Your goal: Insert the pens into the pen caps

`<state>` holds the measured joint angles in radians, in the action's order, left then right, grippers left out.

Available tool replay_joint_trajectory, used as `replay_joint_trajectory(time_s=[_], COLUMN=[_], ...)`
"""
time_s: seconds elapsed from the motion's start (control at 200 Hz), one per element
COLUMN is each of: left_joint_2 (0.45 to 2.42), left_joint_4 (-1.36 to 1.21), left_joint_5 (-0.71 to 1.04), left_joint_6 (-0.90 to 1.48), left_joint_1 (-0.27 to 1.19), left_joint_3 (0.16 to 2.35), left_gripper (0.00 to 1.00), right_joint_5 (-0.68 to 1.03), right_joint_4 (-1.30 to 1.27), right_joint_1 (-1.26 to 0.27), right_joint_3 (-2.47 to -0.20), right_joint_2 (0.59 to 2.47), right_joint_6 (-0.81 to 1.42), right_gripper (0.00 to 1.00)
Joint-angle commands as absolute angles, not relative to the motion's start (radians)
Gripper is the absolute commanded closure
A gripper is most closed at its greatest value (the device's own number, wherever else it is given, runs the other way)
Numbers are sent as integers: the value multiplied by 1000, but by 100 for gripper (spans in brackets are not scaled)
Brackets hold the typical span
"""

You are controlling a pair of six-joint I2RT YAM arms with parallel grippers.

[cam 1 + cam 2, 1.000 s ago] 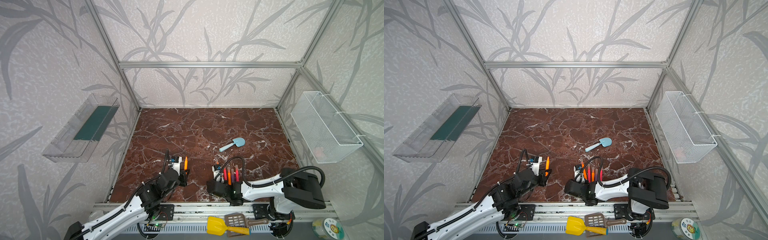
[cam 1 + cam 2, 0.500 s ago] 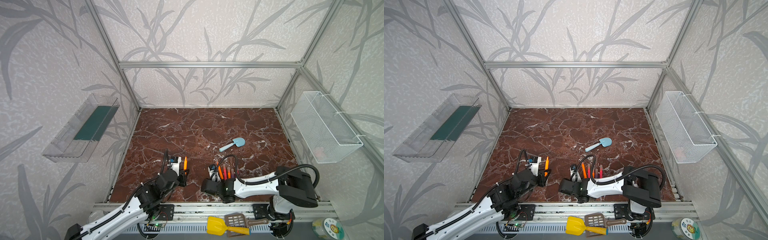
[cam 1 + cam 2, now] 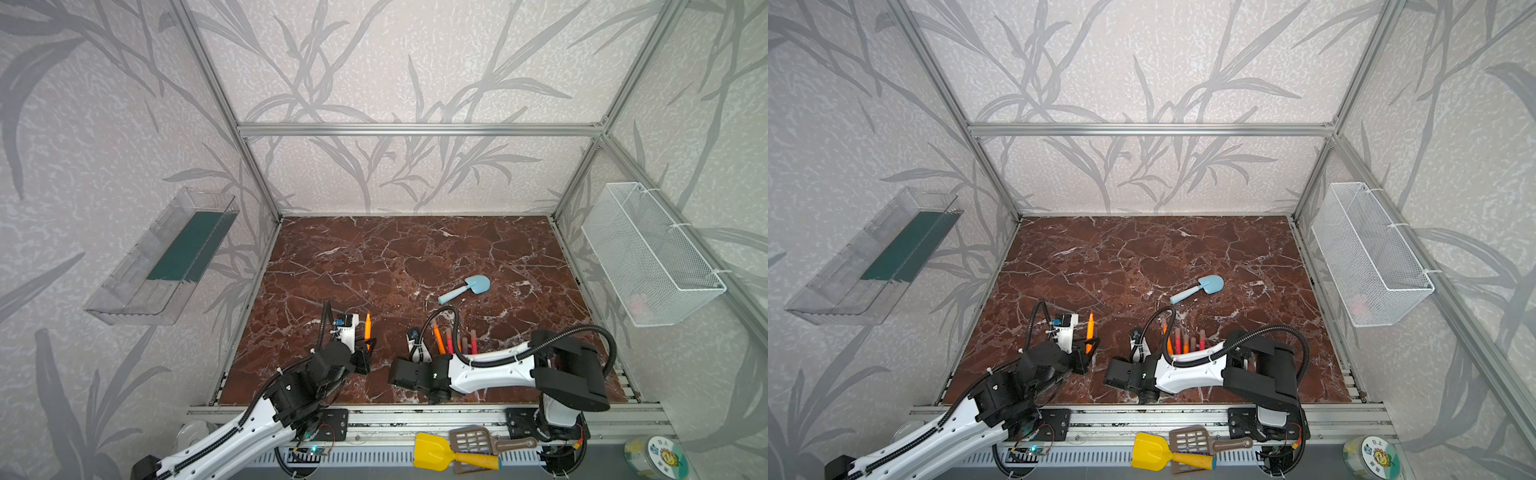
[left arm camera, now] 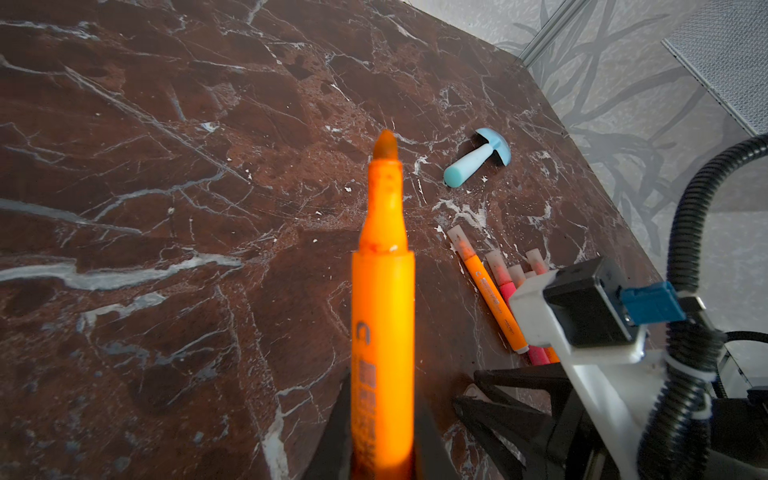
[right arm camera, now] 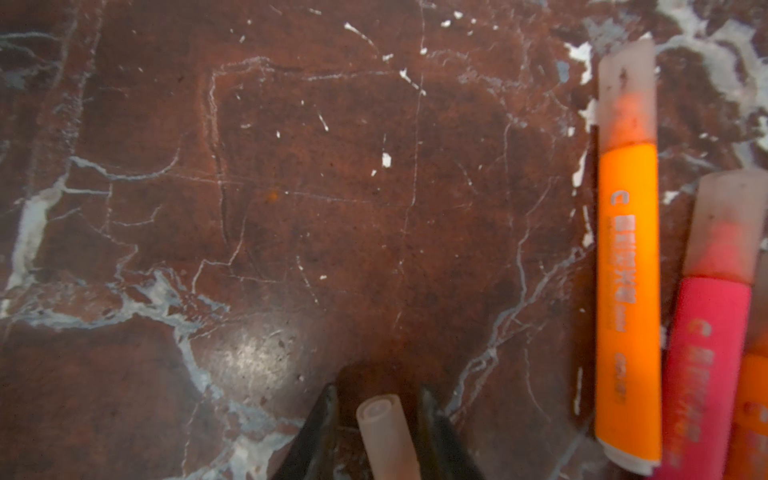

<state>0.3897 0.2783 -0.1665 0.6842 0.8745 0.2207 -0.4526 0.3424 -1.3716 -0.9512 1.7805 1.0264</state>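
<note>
My left gripper (image 4: 382,415) clamps an uncapped orange pen (image 4: 382,291), near-left of the blue shovel (image 3: 467,288). My right gripper (image 5: 378,392) straddles a pen cap (image 5: 384,432), its end cut off; pinched or not, I cannot tell. Near the shovel, capped pens (image 3: 451,340) run under my right arm (image 3: 490,368).

blue toy shovel (image 3: 469,287) | wire basket (image 3: 640,249) | clear tray (image 3: 124,282) | yellow scoop (image 3: 432,453)

The bench (image 5: 291,166) looks like polished red-brown stone, glossy, with a pale glare just ahead of the right claw (image 5: 377,391). Between its matt black fingers (image 5: 320,432) lies a frosted translucent plastic cap (image 5: 386,440) (dull rather than shiny). The left claw (image 4: 382,415) grips an orange pen (image 4: 382,316) of smooth, slightly shiny plastic.
</note>
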Motion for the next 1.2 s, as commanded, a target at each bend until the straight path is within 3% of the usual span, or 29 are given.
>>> replay_joint_trajectory(time_s=[0.0, 0.205, 0.52, 0.77, 0.96, 1.195], left_joint_2=[365, 354, 357, 394, 522, 560], left_joint_4=[305, 307, 276, 90, -95, -177], left_joint_5=[-213, -207, -162, 19, 187, 208], left_joint_6=[695, 696, 695, 689, 708, 726], left_joint_1=[868, 868, 868, 868, 867, 867], left_joint_3=[219, 218, 219, 214, 231, 231], left_gripper=[100, 100, 100, 100, 100, 100], right_joint_5=[-405, -411, -434, -381, -464, -493], right_joint_4=[397, 373, 349, 71, -35, -312], right_joint_1=[-1367, -1365, -1333, -1215, -1190, -1153], right_joint_3=[-908, -881, -852, -770, -802, -730], right_joint_2=[1822, 1778, 1634, 1378, 1230, 1170], right_joint_6=[1022, 1023, 993, 960, 932, 952], right_gripper=[72, 82, 84, 87, 86, 82])
